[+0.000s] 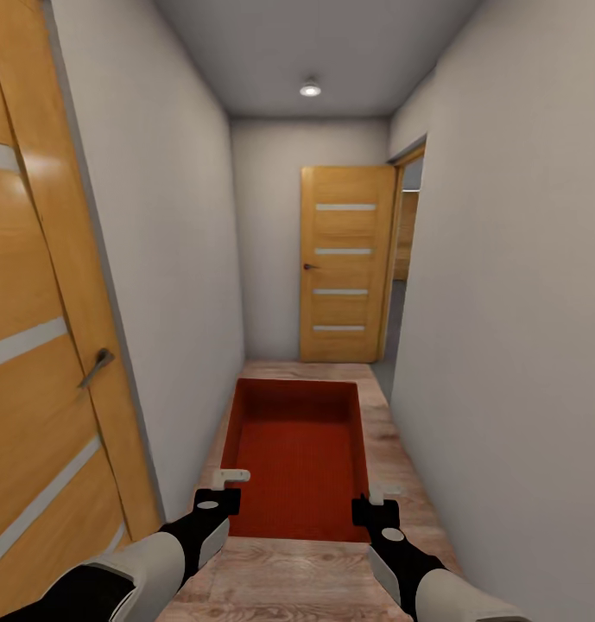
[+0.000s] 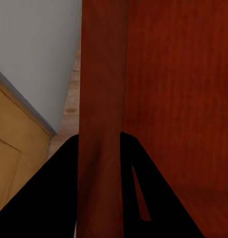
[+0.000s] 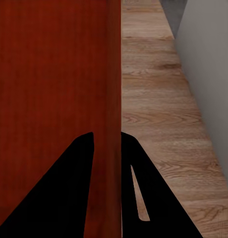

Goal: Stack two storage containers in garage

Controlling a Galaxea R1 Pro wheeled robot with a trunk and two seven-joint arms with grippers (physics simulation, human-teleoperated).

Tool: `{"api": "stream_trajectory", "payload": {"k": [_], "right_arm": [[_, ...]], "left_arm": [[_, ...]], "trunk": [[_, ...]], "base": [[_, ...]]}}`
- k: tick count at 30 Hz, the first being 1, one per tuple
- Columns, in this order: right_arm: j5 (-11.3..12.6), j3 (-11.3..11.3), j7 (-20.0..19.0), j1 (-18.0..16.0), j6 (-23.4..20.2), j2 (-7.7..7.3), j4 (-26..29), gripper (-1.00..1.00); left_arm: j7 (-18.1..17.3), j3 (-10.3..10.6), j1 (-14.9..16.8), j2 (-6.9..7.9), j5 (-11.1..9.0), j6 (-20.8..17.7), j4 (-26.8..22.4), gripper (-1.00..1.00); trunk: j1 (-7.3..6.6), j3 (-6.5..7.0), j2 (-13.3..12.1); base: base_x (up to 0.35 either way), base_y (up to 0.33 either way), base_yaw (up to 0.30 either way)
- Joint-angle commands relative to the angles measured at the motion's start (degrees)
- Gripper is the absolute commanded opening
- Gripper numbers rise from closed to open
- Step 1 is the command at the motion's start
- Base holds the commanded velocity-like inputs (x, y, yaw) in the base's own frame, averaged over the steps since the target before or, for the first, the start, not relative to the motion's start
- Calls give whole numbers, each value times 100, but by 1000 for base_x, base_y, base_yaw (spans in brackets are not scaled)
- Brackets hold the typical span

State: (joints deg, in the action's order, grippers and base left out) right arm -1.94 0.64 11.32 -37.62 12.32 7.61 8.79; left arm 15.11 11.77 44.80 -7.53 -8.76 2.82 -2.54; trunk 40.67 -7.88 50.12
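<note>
I am in a narrow hallway, holding one red-orange storage container [image 1: 297, 449] low in front of me over the wood planks. It has no lid and its inside is empty. My left gripper [image 1: 228, 488] is shut on its left wall, and the left wrist view shows that wall [image 2: 101, 99] pinched between the dark fingers [image 2: 59, 188]. My right gripper [image 1: 376, 501] is shut on the right wall [image 3: 108, 99], with the box's inside [image 3: 49, 74] beside it. The second container is out of view. The living room and garage are out of view.
Pale walls close in on both sides. A wooden door [image 1: 38, 345] with a lever handle [image 1: 97, 367] stands close on my left. At the far end another wooden door [image 1: 347, 263] stands beside an open doorway [image 1: 409, 250], with grey floor [image 1: 385, 345] beyond it.
</note>
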Motion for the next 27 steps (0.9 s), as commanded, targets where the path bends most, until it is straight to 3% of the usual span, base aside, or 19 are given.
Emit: {"api": "stream_trajectory", "payload": {"k": [1,27], "right_arm": [[-90,-193,-42,-8,86,3,132,-100],[-88,-192,-42,-8,86,3,132,-100]], "left_arm": [[133,-131,3,137,-82,25,17,-100],[133,-131,3,163,-90,25,17,-100]], "trunk": [[4,-9,7],[4,-9,7]], "base": [[325,86,0],[325,26,0]]}}
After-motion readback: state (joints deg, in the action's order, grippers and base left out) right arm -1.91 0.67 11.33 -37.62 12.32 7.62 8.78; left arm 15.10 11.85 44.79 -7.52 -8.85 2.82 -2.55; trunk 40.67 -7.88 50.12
